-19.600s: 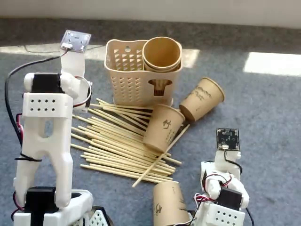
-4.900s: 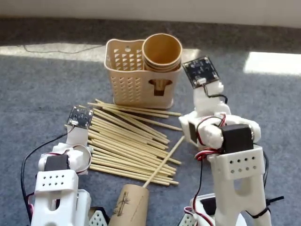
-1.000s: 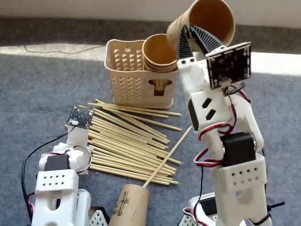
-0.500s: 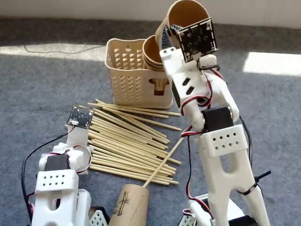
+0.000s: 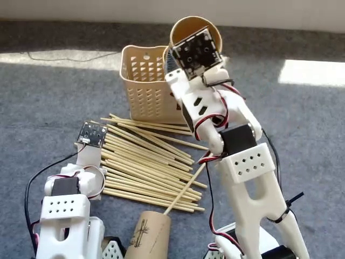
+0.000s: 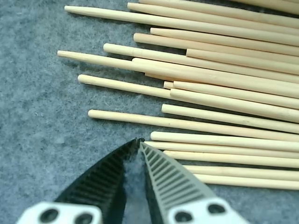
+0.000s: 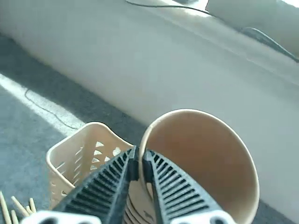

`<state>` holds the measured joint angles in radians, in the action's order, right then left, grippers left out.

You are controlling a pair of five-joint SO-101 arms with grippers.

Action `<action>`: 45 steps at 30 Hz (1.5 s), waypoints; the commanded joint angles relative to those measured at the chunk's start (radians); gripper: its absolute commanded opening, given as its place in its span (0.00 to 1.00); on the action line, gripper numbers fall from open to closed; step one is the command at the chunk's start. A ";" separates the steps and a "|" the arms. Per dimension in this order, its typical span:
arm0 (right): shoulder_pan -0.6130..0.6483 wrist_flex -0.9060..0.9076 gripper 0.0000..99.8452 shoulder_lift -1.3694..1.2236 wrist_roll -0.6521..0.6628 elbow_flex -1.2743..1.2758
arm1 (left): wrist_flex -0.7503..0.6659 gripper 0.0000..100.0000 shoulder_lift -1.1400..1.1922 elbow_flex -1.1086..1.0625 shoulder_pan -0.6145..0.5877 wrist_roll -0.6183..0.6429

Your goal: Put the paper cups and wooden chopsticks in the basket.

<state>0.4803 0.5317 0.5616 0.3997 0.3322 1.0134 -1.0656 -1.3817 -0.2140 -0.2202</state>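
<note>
Right gripper [image 7: 139,161] clamped on the rim of 1 paper cup [image 7: 201,158]. The cup is held above the basket [image 7: 77,154], mouth tilted up toward the wrist camera. Left gripper [image 6: 138,142] has its tips together, holding nothing, just beside the wooden chopsticks [image 6: 224,84], which lie flat and roughly parallel. High view: the right arm hides the basket's right side; 1 lying cup [image 5: 150,237] is cut off at the lower edge.
</note>
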 commanded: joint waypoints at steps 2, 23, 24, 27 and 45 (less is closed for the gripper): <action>0.010 0.010 0.01 -0.001 0.084 -0.039 | -0.012 0.00 -0.013 0.007 -0.007 -0.009; -0.001 0.435 0.16 0.130 0.077 -0.170 | -0.015 0.00 -0.013 0.015 -0.054 -0.009; 0.001 0.461 0.16 0.145 0.077 -0.170 | -0.015 0.00 -0.013 0.016 -0.061 -0.009; 0.024 0.532 0.16 0.191 0.077 -0.168 | -0.015 0.00 -0.013 0.018 -0.065 -0.009; 0.409 1.082 0.16 0.286 -0.130 -0.163 | -0.081 0.00 -0.013 0.028 -0.193 -0.002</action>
<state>0.8178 1.5566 0.8209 0.2816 0.2171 0.9582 -1.0656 -1.3817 -0.3583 -0.2217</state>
